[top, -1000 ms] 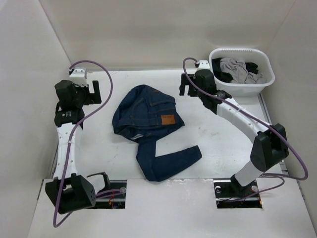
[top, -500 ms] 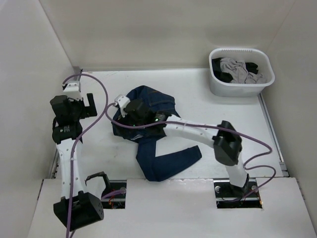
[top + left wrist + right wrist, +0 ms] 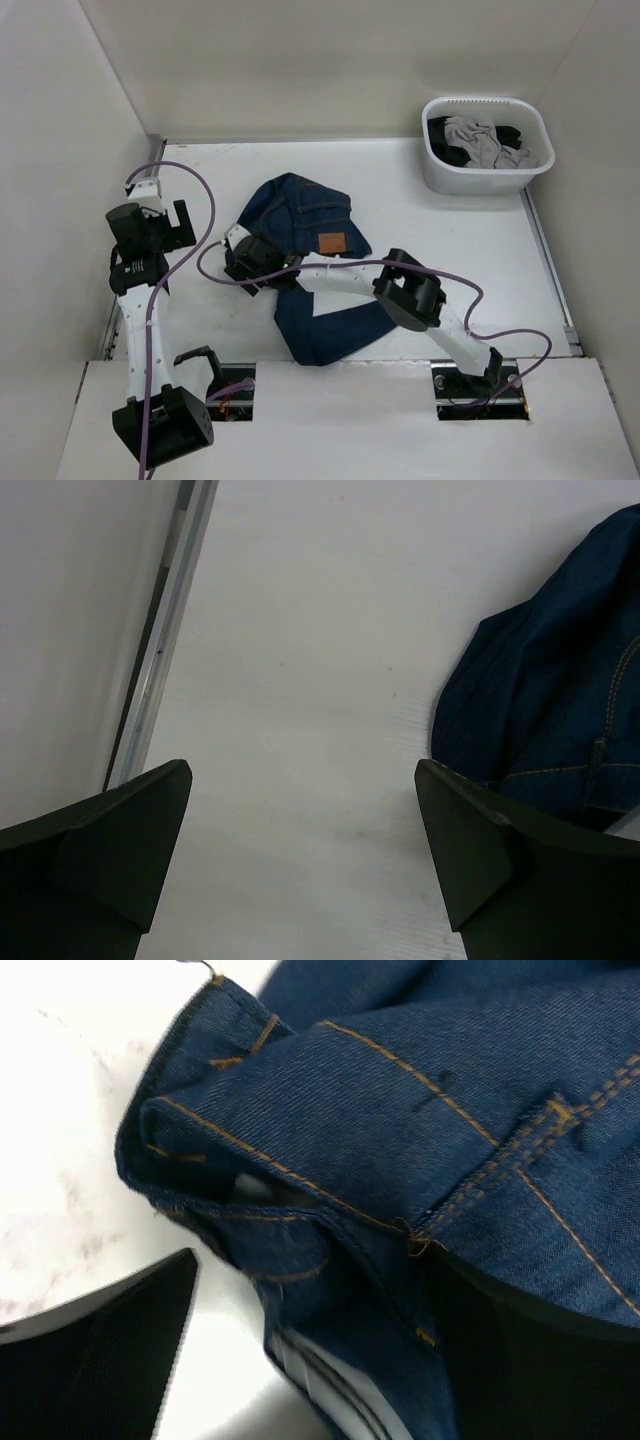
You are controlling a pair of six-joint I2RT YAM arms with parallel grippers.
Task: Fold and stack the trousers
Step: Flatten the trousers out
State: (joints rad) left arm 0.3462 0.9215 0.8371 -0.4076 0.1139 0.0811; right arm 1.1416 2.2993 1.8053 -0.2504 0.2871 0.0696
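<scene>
The trousers, dark navy jeans with a tan patch, lie crumpled mid-table, one leg bent toward the near edge. My right gripper reaches across to their left edge. In the right wrist view it is open, its jaws on either side of a folded waistband edge of the denim, not closed on it. My left gripper is open and empty over bare table left of the jeans. In the left wrist view the gripper frames bare table, with the denim at the right.
A white basket holding grey and black clothes stands at the back right. A metal rail runs along the table's left edge by the wall. The right arm's links lie over the jeans' lower part.
My right arm has swung from beside the basket across the table to the jeans' left edge. My left gripper has drawn a little nearer and lower.
</scene>
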